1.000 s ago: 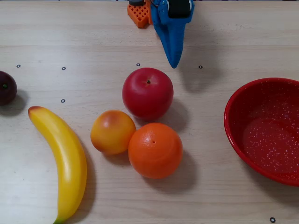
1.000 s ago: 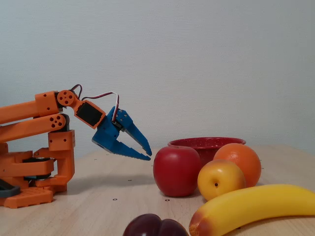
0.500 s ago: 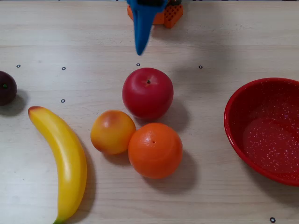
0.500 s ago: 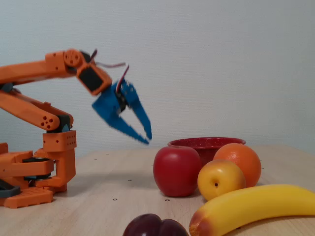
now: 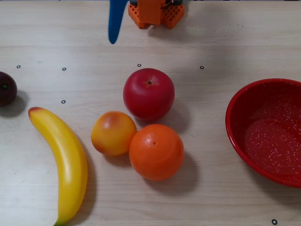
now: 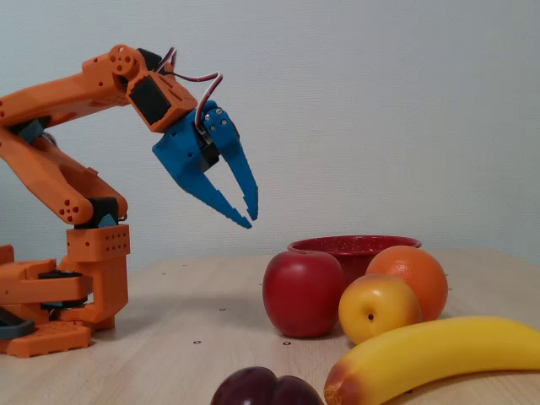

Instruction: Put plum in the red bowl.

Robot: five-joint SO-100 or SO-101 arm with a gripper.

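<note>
gripper (image 6: 249, 218) up in the air — holding nothing
jaws slightly parted; plum (image 5: 6, 88) far from red bowl (image 5: 235, 129).

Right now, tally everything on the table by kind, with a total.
Plum: 1
Banana: 1
Apple: 1
Peach-like yellow fruit: 1
Orange: 1
Red bowl: 1
Total: 6

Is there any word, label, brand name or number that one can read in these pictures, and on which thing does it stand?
None: no readable text in either view.
The table bears only small black ring marks, not letters.
The arm, gripper, red bowl, plum and other fruit carry no label.
</note>
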